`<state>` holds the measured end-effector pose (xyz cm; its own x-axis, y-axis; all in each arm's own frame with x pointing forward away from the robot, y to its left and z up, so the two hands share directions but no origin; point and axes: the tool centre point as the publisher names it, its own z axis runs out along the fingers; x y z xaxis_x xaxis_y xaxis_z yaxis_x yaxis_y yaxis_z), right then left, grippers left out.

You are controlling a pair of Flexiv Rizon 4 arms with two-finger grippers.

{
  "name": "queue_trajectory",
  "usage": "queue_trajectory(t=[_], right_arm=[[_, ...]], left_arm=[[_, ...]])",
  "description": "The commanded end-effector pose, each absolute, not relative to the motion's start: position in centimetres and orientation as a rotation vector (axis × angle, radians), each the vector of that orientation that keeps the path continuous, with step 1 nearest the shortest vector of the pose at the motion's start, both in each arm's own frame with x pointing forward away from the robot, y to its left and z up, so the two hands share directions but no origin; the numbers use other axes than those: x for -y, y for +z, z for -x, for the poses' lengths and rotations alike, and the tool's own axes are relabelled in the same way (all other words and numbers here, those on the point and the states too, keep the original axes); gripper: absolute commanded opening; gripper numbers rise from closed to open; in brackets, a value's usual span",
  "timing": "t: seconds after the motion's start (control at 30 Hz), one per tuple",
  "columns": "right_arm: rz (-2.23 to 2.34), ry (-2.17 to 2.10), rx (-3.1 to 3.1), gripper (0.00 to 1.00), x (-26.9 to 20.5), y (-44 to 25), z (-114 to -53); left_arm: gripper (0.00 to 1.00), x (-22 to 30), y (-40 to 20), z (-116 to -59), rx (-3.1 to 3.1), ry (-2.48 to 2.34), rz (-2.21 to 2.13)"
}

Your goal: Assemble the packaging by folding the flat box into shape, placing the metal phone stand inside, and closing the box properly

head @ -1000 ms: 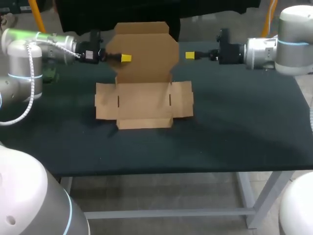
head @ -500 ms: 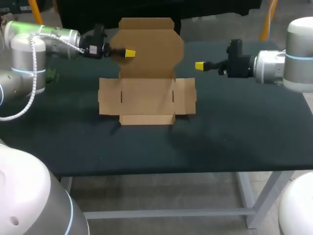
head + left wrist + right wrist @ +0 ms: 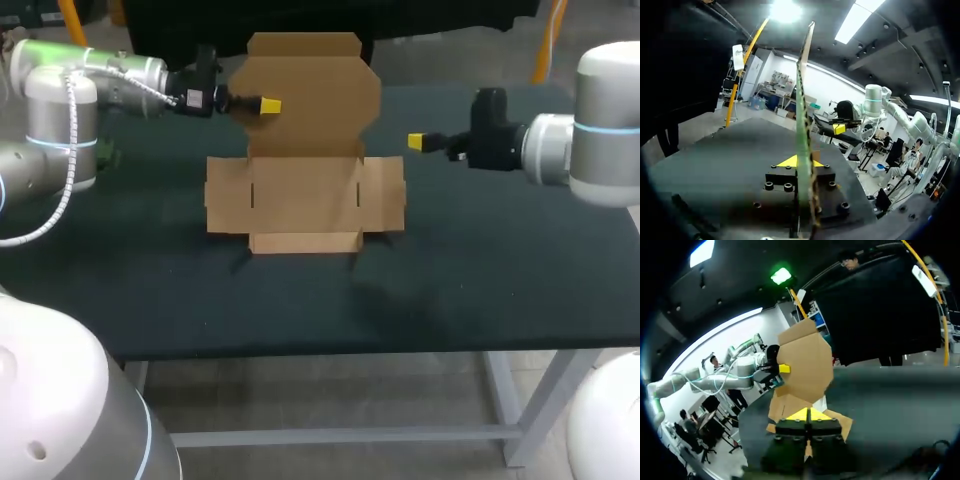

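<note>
Item: cardboard box point(image 3: 305, 195), die-cut, part-erected
Location: held above the table point(image 3: 480, 260) by the left gripper, over its middle, a little toward 12 o'clock in the head view
Condition: base panel is flat. Side flaps point(image 3: 228, 195) are spread at 9 and 3 o'clock, and the front flap point(image 3: 305, 242) is flat at 6 o'clock. The lid panel point(image 3: 315, 100) stands raised at 12 o'clock, roughly upright.

Item: left gripper point(image 3: 268, 105)
Location: at about 10 o'clock of the box, on the lid panel's left edge
Condition: pinching the lid panel. The left wrist view shows the card edge-on between the two yellow tips.

Item: right gripper point(image 3: 422, 143)
Location: at about 2 o'clock of the box, apart from it, above the table
Condition: tips pressed together, holding nothing

Item: metal phone stand, not seen in any view

Step in hand, as judged: folding the flat box into shape, early in the task, with walls not yet raised

Next move, as judged: the left gripper keeps the lid panel steady, and the right gripper comes in from 3 o'clock to lift the near side flap upright along its crease without shifting the base
</note>
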<state>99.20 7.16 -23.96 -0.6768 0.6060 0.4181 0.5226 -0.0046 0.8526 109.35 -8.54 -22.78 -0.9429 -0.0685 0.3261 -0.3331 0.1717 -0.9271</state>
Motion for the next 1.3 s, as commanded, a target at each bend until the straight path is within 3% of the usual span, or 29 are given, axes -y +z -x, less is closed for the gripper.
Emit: queue_trajectory(t=[0.03, 1.3], right_arm=[[-1.239, 1.781, -2.158, 0.0, -7.3, -23.9, -99.1], [-0.891, 1.749, -2.205, 0.0, -5.7, -23.0, -89.3]], left_arm=[[0.0, 8.5, -22.7, -109.2, 2.237, 1.856, -0.392], [0.0, 12.7, -16.1, -101.7, 2.341, 1.931, -0.312]])
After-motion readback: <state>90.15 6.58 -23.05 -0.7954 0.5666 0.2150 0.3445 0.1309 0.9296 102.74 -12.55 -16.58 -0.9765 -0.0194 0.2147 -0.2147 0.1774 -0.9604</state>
